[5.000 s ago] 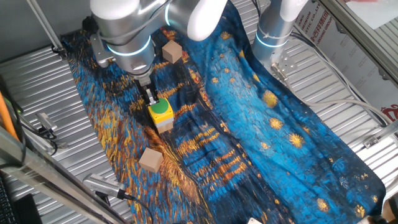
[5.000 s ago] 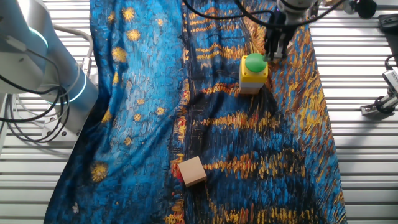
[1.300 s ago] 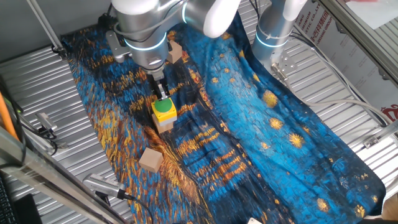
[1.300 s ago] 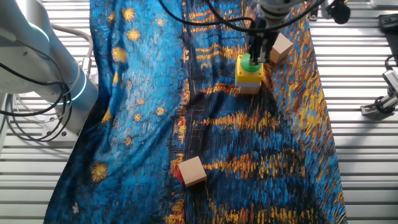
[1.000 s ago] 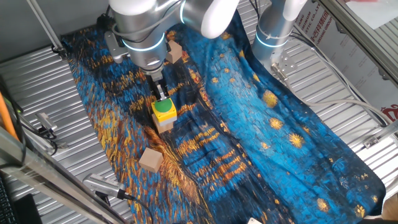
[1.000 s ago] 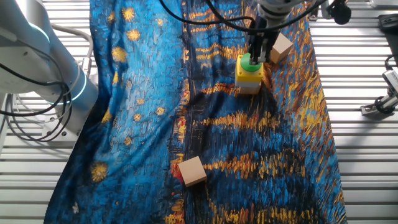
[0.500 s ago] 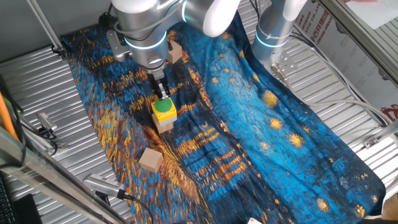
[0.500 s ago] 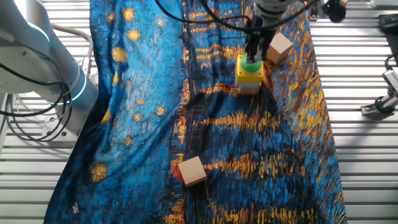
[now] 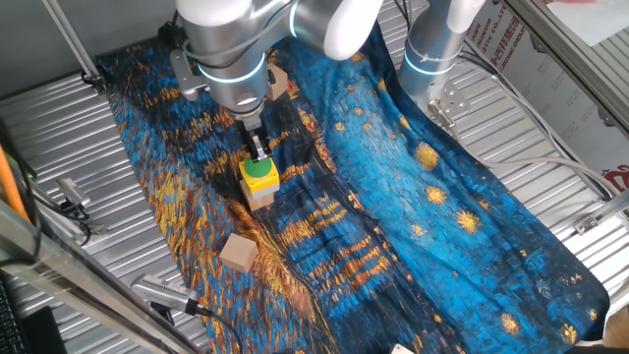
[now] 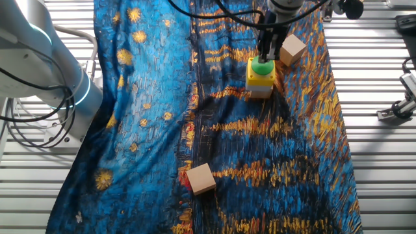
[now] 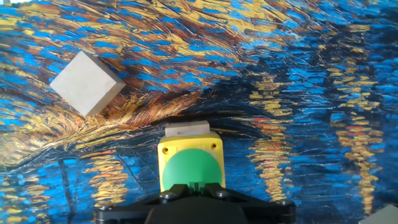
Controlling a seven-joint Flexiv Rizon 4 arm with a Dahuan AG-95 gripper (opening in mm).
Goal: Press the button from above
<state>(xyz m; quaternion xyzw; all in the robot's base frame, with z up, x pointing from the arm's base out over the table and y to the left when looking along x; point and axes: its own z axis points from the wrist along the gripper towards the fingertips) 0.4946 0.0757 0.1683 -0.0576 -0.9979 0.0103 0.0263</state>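
The button (image 9: 258,170) has a round green cap on a small yellow box with a pale grey base and stands on a wooden cube. It also shows in the other fixed view (image 10: 261,67) and in the hand view (image 11: 191,167). My gripper (image 9: 258,152) points straight down, its fingertips together at the far edge of the green cap. In the other fixed view the gripper (image 10: 264,56) stands right on top of the cap. In the hand view the gripper (image 11: 196,185) covers the cap's near edge, and its fingers are shut on nothing.
A wooden cube (image 9: 237,252) lies under the button, another cube (image 10: 294,47) just behind it, seen too in the hand view (image 11: 87,83). A third cube (image 10: 201,178) lies lower on the cloth. A second arm (image 10: 45,58) stands at the side. Ribbed metal table (image 9: 69,147) surrounds the cloth.
Over five seconds the gripper moved from beside the button to directly above its cap. In the last second it has hardly moved.
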